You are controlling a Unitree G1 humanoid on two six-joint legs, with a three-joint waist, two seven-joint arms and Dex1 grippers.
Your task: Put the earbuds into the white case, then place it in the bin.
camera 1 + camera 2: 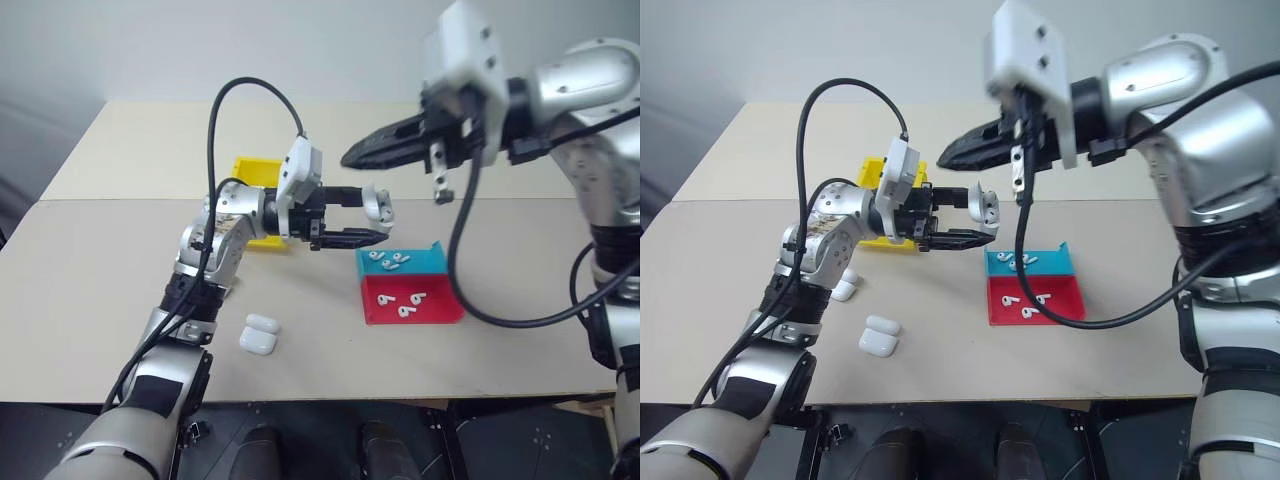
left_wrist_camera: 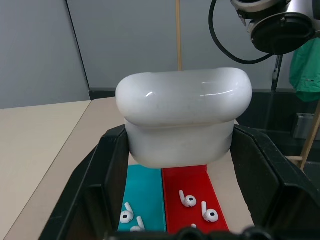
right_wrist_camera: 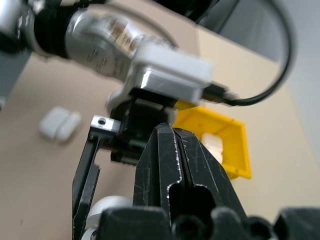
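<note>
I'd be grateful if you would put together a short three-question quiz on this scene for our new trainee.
1. True or false: the left gripper holds a white case.
2. Which tray lies nearer the robot: A) the red tray, B) the blue tray?
3. Fill in: the bin behind the left arm is ___.

Key: 1 true, the left gripper is shut on it, above the table. 2 A. 3 yellow.

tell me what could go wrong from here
1. The left end effector holds the open case in mid-air over the table; a nudge could knock it loose.
2. The right end effector is shut just above the case and may bump its lid.
3. Earbuds in the red tray are tiny and could be dropped.
</note>
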